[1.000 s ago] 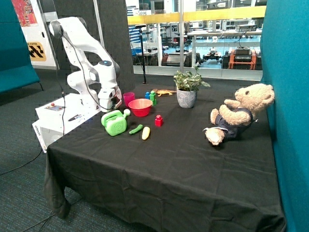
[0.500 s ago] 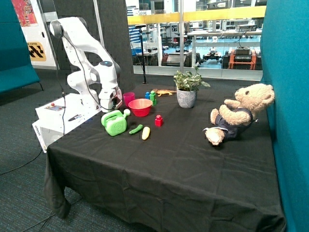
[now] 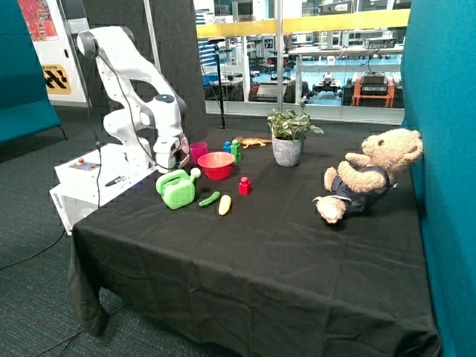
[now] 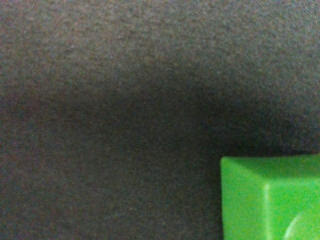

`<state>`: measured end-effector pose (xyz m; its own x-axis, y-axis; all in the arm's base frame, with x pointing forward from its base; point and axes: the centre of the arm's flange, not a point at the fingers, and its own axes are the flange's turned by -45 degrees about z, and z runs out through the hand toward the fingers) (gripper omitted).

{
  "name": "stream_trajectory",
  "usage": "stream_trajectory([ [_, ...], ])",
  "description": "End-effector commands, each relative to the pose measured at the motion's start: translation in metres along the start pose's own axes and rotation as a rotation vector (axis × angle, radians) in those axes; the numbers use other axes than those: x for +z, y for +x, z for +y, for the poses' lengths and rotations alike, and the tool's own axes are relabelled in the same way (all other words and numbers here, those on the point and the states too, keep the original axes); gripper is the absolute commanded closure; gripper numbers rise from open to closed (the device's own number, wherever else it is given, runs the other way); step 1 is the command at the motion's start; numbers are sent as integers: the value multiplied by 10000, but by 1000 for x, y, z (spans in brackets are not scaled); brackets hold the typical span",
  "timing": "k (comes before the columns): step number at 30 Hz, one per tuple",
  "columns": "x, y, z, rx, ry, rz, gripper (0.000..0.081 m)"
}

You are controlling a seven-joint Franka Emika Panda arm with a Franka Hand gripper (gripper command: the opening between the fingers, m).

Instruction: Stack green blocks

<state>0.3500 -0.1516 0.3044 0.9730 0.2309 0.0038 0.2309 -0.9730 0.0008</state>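
One black-clothed table (image 3: 260, 253) carries a teddy bear (image 3: 366, 177), a light-green watering can (image 3: 176, 188) and a red bowl (image 3: 216, 164). The white arm's gripper (image 3: 170, 161) hangs low just behind the can, beside a pink cup (image 3: 198, 151); I cannot tell whether it is apart or together. The small green blocks (image 3: 236, 150) sit just behind the bowl, touching a blue brick (image 3: 227, 146), well apart from the gripper.

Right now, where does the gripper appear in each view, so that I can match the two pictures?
Outside view: the gripper hangs low over the black tablecloth, beside the pink cup and behind the green watering can.
Wrist view: the gripper is not in it; only the tablecloth and a bright-green boxy corner show.
Shared landmark: the black tablecloth.
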Motion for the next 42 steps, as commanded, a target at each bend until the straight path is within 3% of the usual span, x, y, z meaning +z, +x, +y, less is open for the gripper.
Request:
stream_trajectory([
  [1, 1, 1, -5, -72, 8, -38, 808],
  [18, -9, 6, -9, -301, 8, -37, 808],
  [42, -57, 34, -11, -536, 9, -37, 808],
])
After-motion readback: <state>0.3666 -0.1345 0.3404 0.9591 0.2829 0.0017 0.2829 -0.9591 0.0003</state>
